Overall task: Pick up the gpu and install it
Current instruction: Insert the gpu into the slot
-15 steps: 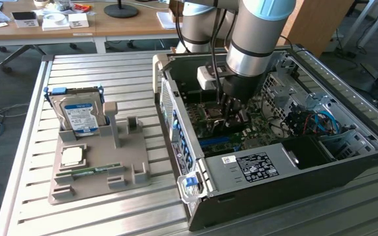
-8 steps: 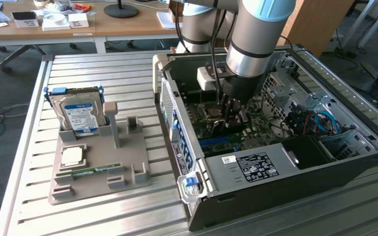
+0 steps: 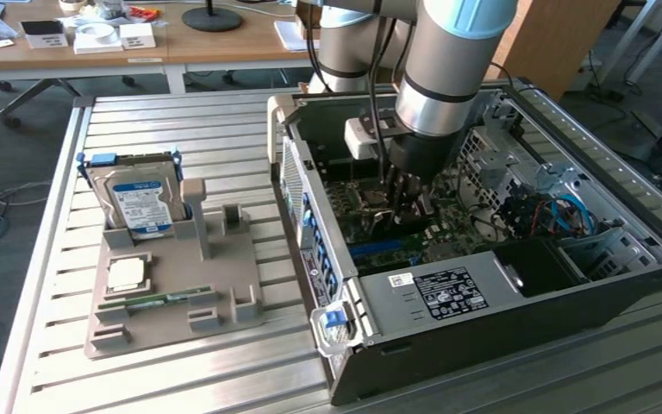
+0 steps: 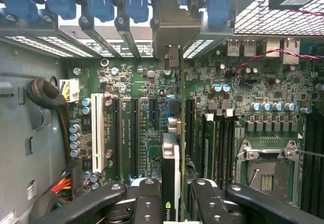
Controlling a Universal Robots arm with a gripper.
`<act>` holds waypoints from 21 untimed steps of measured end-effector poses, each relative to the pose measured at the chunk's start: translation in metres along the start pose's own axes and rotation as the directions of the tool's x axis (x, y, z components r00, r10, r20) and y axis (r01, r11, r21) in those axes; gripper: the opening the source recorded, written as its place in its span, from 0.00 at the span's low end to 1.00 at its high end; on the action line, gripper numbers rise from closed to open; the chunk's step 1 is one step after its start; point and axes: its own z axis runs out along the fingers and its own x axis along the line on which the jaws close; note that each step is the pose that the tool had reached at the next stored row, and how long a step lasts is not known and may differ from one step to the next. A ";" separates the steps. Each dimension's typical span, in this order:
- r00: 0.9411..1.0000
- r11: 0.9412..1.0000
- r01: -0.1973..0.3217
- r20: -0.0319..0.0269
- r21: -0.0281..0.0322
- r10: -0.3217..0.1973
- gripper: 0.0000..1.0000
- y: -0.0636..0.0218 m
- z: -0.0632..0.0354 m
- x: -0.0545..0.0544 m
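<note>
While the arm hangs over the open computer case (image 3: 503,285) on the slatted metal table (image 3: 193,121), its gripper (image 3: 406,200) is down inside the case, just above the green motherboard (image 4: 142,82). Seen from the wrist, the two black fingers (image 4: 147,201) are clamped on the gpu (image 4: 171,158), which stands on edge between them, so that its thin top edge and a strip of green board face the camera. The card runs straight away from the gripper toward the back wall of the case, where its silver end bracket (image 4: 174,29) sits among the slot openings under a row of blue clips (image 4: 98,1). It lies in line with the long black slots, between the white slot (image 4: 99,133) and the processor socket (image 4: 266,168); whether its lower edge is seated in a slot I cannot tell. Well apart, on the exterior view's left, a grey tray (image 3: 165,323) holds a hard drive (image 3: 141,203) standing upright, a square chip (image 3: 127,274) and a memory stick (image 3: 159,301).
</note>
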 end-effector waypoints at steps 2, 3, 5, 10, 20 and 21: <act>1.000 1.000 0.000 -0.002 0.000 0.000 0.27 0.0011 0.0040 0.000; 1.000 1.000 0.000 -0.002 0.000 0.000 0.27 0.0011 0.0040 0.000; 1.000 1.000 0.000 -0.002 0.000 0.000 0.27 0.0011 0.0040 0.000; 1.000 1.000 0.000 -0.002 0.000 0.000 0.27 0.0011 0.0052 0.000; 1.000 1.000 0.000 -0.002 0.000 0.000 0.27 0.0006 0.0066 0.000; 1.000 1.000 0.000 -0.002 0.000 0.000 0.27 0.0006 0.0066 0.000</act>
